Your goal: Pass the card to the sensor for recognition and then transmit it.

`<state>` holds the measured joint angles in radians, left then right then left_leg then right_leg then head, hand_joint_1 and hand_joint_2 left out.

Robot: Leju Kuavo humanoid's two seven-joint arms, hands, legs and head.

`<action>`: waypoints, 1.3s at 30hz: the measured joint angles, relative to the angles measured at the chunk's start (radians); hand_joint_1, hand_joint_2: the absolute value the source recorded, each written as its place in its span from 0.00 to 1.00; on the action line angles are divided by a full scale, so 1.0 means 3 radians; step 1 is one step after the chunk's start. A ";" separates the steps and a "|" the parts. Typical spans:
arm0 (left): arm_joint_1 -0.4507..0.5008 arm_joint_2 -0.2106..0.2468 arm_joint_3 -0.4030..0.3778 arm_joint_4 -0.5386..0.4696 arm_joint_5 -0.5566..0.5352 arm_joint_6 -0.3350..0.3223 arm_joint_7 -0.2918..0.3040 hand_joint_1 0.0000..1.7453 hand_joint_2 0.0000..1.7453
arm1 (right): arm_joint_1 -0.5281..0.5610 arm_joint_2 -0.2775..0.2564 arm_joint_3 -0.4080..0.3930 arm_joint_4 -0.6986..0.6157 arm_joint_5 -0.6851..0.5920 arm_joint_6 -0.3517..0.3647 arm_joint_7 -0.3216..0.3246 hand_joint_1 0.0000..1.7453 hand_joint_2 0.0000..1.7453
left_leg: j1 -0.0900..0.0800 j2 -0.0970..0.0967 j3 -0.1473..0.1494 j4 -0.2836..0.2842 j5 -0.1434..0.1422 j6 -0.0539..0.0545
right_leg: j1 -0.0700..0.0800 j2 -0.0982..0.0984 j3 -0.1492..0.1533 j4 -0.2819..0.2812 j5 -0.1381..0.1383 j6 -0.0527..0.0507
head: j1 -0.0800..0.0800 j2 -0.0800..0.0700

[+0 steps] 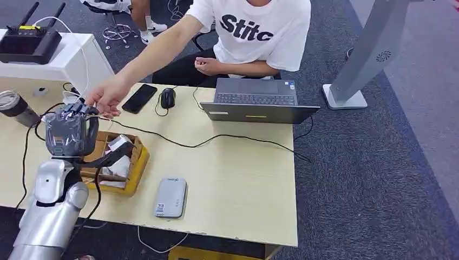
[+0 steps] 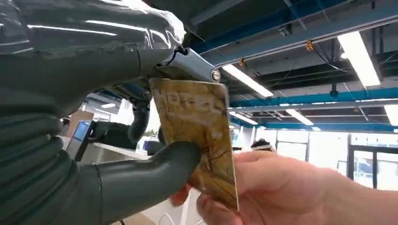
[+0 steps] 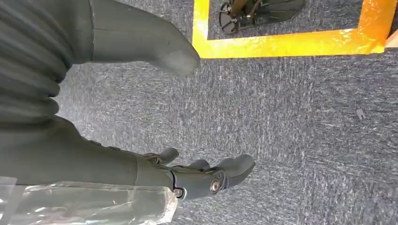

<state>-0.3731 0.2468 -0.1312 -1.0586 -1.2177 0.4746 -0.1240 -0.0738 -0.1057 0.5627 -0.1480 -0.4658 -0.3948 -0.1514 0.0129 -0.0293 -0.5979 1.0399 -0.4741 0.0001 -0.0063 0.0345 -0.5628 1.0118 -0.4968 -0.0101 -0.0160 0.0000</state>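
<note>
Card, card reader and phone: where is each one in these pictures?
Card (image 2: 197, 136): left wrist view, on its marbled face between the thumb and the person's fingers.
Card reader (image 1: 170, 197): head view, middle of its grey top.
Phone (image 1: 139, 98): head view, centre of its black screen.

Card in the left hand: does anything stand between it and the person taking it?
Nothing visible does. The left hand pinches the card, and the person's hand already touches its free end.

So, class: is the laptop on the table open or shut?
Open: the laptop shows its keyboard, with the lid lying back towards the camera.
</note>
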 joint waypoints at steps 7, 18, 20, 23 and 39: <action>0.0111 -0.0047 -0.0066 -0.0028 0.0121 -0.0019 -0.0121 1.00 1.00 | 0.0011 0.0001 0.0001 0.0000 -0.0014 0.0000 -0.0014 0.00 1.00 | 0.0000 0.0000 0.0000 0.0000 0.0000 0.0000 | 0.0000 -0.0001 -0.0001 0.0000 0.0000 0.0000 | -0.0001 0.0000; 0.0280 -0.0322 -0.0738 -0.0374 0.0000 -0.0354 -0.0238 1.00 1.00 | -0.0006 0.0032 0.0050 -0.0004 -0.0009 0.0041 -0.0024 0.00 1.00 | -0.0003 -0.0002 -0.0001 0.0002 0.0000 0.0001 | -0.0003 -0.0003 0.0000 -0.0001 0.0002 0.0003 | 0.0001 0.0000; 0.0310 -0.0360 -0.0871 -0.0441 0.0015 -0.0385 -0.0257 1.00 1.00 | -0.0010 0.0038 0.0057 -0.0006 -0.0014 0.0044 -0.0028 0.00 1.00 | -0.0003 -0.0002 -0.0001 0.0002 0.0000 0.0001 | -0.0003 -0.0002 0.0000 -0.0001 0.0002 0.0003 | 0.0000 0.0000; 0.0365 -0.0394 -0.1030 -0.0538 0.0074 -0.0444 -0.0259 1.00 1.00 | -0.0008 0.0048 0.0057 -0.0006 -0.0035 0.0039 -0.0036 0.00 1.00 | -0.0003 -0.0002 -0.0001 0.0001 0.0000 0.0001 | -0.0003 -0.0002 0.0000 -0.0001 0.0001 0.0003 | 0.0000 0.0000; 0.0799 -0.0297 -0.1264 -0.0781 0.0160 -0.0862 0.0174 1.00 1.00 | 0.0066 0.0084 0.0053 0.0000 -0.0170 0.0022 -0.0057 0.00 1.00 | -0.0002 -0.0001 -0.0002 0.0000 0.0000 0.0001 | -0.0002 -0.0002 -0.0001 0.0000 0.0001 0.0003 | 0.0000 0.0000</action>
<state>-0.1334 0.1576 -0.5104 -1.2928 -1.1696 0.2159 -0.0718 -0.0541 -0.0805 0.5787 -0.1480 -0.5169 -0.3883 -0.1686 0.0122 -0.0296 -0.5986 1.0399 -0.4742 0.0003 -0.0068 0.0339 -0.5630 1.0117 -0.4965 -0.0093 -0.0160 0.0000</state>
